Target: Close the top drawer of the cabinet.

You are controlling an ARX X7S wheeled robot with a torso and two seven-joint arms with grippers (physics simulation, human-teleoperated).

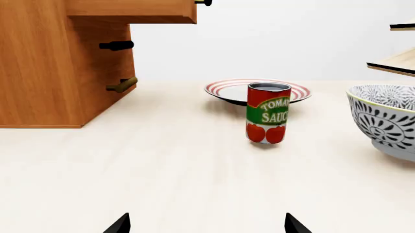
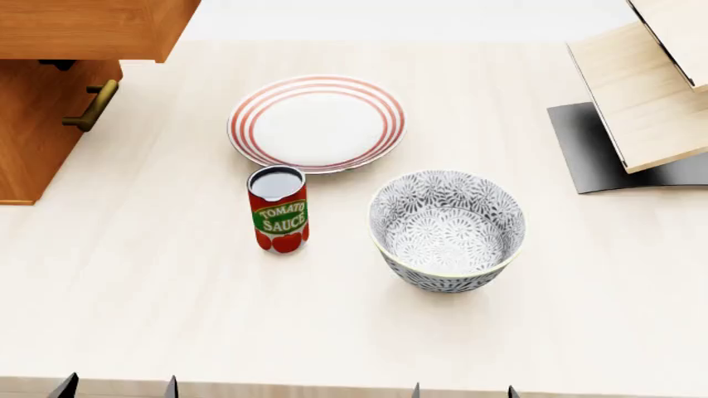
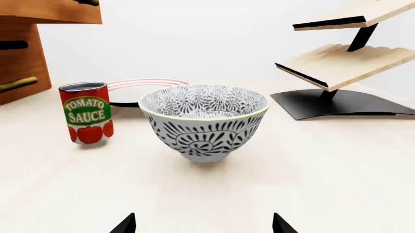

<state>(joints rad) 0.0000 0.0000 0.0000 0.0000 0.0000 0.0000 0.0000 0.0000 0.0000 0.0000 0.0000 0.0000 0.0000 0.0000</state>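
Observation:
The orange-brown cabinet (image 2: 39, 124) stands at the table's far left. Its top drawer (image 2: 94, 29) is pulled out and overhangs the lower fronts; it also shows in the left wrist view (image 1: 133, 10) and the right wrist view (image 3: 52, 10). A brass bar handle (image 2: 93, 105) sits on a lower front. My left gripper (image 2: 118, 388) is open and empty at the near edge, far from the cabinet (image 1: 45, 73). My right gripper (image 2: 463, 391) is open and empty at the near edge. In each wrist view only the fingertips (image 1: 120, 224) (image 3: 126, 224) show, wide apart.
A tomato sauce can (image 2: 278, 208) stands mid-table. A red-striped plate (image 2: 317, 123) lies behind it. A black-and-white patterned bowl (image 2: 447, 229) sits to the can's right. A pale wood shelf with a black base (image 2: 642, 99) stands at the far right.

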